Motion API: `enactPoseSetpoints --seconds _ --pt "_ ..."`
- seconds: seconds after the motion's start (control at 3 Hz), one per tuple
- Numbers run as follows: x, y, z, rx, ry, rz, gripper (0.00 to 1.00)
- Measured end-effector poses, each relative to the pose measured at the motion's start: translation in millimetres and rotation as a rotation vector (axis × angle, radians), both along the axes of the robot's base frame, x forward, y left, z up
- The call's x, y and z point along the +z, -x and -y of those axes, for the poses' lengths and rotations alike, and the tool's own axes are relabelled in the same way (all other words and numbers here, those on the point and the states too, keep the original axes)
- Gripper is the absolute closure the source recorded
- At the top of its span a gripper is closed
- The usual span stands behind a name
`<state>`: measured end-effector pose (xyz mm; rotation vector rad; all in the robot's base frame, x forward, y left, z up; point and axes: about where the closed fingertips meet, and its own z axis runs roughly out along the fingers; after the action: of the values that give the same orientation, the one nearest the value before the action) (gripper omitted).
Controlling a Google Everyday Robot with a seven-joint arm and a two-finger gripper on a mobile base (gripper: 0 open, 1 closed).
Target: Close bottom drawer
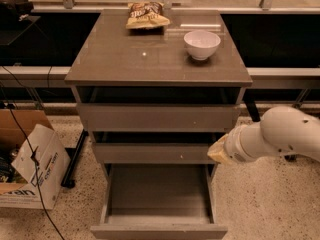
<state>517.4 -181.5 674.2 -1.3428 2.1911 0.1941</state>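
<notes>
The bottom drawer (159, 231) is pulled far out of the grey-brown cabinet, and its deep rectangular box (159, 191) is open and empty. My white arm (280, 136) reaches in from the right. The gripper (217, 153) is at the arm's tan end, by the right end of the middle drawer front (150, 153) and above the right wall of the open bottom drawer. Nothing shows in it.
A white bowl (202, 44) and a snack bag (146, 15) lie on the cabinet top (125, 59). The top drawer front (159, 118) is slightly out. A cardboard box (27, 164) and cables stand on the floor at the left. A dark stand leg (75, 159) is beside the cabinet.
</notes>
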Motion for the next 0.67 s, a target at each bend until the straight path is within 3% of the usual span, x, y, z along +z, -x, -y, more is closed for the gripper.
enactPoseSetpoints --seconds 0.67 --pt "-30.1 0.2 -1.3 -0.002 -0.008 -0.045 1.00"
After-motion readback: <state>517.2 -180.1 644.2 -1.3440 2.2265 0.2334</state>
